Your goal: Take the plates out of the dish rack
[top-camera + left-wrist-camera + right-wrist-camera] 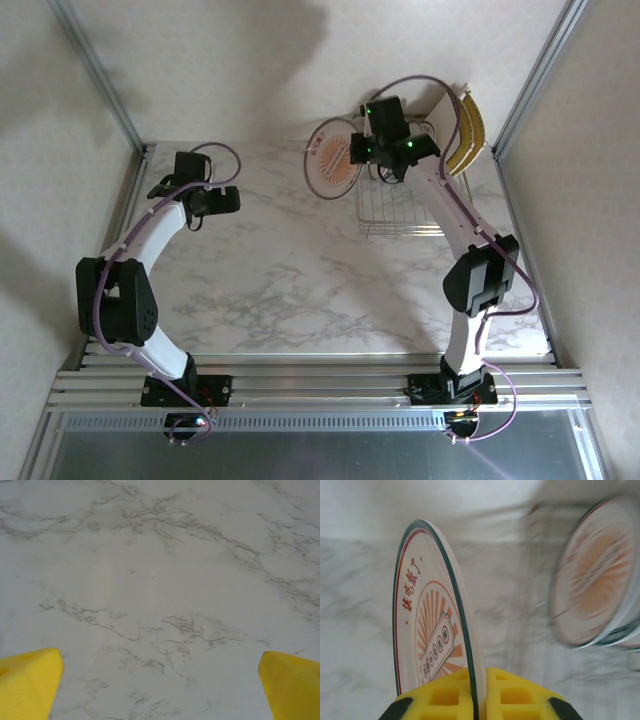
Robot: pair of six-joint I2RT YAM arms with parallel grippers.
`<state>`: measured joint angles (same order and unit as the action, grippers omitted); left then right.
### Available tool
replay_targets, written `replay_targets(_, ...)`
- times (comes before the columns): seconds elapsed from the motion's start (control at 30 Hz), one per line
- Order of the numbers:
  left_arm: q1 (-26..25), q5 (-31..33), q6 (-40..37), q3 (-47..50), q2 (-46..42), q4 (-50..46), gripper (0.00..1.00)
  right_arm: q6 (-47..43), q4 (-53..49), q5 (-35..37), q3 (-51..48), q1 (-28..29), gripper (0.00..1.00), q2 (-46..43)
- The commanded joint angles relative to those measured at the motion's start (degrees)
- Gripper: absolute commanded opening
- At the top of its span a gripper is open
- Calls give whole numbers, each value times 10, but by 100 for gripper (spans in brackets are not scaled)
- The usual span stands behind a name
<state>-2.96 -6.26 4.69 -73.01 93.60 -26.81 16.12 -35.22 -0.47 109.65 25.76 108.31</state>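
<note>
My right gripper [479,680] is shut on the rim of a small round white plate [427,625] with a red-orange sunburst and dark rim, held tilted, its face turned largely up. From above, this plate [333,160] hangs left of the dish rack [400,212], with the right gripper [358,150] at its right edge. Another round plate [600,585] stands blurred to the right. A striped yellow plate [466,130] and a whitish square plate [443,108] stand at the rack's far end. My left gripper [228,200] is open over bare marble, its yellow fingertips [30,685] wide apart.
The marble table [280,270] spreads between the two arms. Metal frame posts [100,75] rise at the back corners, and walls close in behind and beside the rack. The rack sits in the far right corner.
</note>
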Motion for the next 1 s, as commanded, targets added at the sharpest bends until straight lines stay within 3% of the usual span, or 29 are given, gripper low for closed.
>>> replay_targets(0.0, 3, -76, 1, -6, 4, 28, 100, 84, 185, -221, -90, -15, 0, -26)
replay_targets(0.2, 20, -273, 19, 16, -2, 112, 100, 119, 302, -282, -210, -20, 0, -31)
replay_targets(0.33, 36, -415, 80, 44, 7, 211, 99, 138, 361, -317, -242, -22, 0, -26)
replay_targets(0.5, 38, -487, 137, 72, 23, 297, 96, 152, 396, -348, -242, -23, 0, -15)
replay_targets(0.67, 39, -514, 180, 89, 33, 348, 91, 167, 414, -369, -225, -23, 0, 3)
replay_targets(0.87, 40, -531, 202, 91, 49, 362, 66, 178, 423, -381, -207, -20, 0, 17)
replay_targets(0.97, 40, -532, 208, 92, 50, 366, 44, 177, 422, -382, -206, -18, 0, 19)
